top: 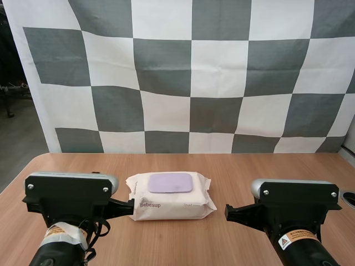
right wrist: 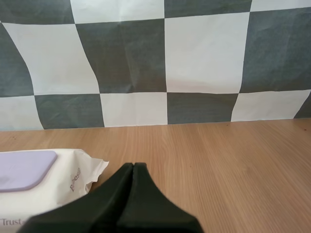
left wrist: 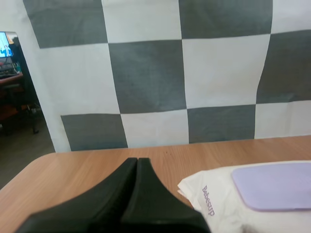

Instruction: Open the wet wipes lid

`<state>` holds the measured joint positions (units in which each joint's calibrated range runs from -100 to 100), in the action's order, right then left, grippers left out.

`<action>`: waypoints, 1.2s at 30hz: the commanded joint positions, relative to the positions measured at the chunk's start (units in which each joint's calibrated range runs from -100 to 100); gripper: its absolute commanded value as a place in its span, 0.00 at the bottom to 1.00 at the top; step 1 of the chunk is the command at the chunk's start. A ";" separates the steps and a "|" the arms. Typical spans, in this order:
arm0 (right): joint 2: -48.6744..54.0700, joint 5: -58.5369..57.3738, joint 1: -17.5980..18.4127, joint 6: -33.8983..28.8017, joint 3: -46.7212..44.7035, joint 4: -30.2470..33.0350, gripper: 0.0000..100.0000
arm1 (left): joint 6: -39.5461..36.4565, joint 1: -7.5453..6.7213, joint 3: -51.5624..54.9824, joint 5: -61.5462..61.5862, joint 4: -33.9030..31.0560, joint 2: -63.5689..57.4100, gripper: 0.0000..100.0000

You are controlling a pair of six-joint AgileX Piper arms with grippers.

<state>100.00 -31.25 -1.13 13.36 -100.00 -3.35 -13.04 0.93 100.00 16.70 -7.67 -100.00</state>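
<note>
On a light-brown wooden desk (top: 249,166), a soft white pack of wet wipes (top: 172,204) lies flat between two black robot arms. Its rounded, rectangular lilac plastic lid (top: 170,183) sits closed and level on top of the pack. The left fingers (top: 126,207) are over the desk near the pack's left end, their tip by the crinkled wrapper edge in the image; whether they touch it cannot be told. The left wrist view shows these fingers (left wrist: 136,164) pressed together into one dark wedge, gripping nothing, with the pack (left wrist: 218,199) and its lid (left wrist: 274,187) just beside them. The right fingers (top: 231,211) hover near the pack's right end, with a strip of bare desk between them and the wrapper. The right wrist view shows them (right wrist: 132,167) likewise pressed together and empty, beside the pack (right wrist: 68,187).
</note>
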 commanded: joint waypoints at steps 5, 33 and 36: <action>0.00 21.84 0.03 0.05 0.00 1.46 0.00 | 0.47 0.03 0.00 -40.90 -0.14 0.00 0.00; -11.14 54.61 0.03 0.05 40.15 30.29 0.00 | 19.38 0.03 -41.08 -48.65 1.41 10.92 0.00; -17.58 45.62 0.03 0.05 47.17 36.95 0.00 | 25.42 0.03 -47.55 -45.24 1.41 18.31 0.00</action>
<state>89.28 44.12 -1.13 13.36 -69.87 14.65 2.22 0.93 66.74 -58.62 -6.23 -90.69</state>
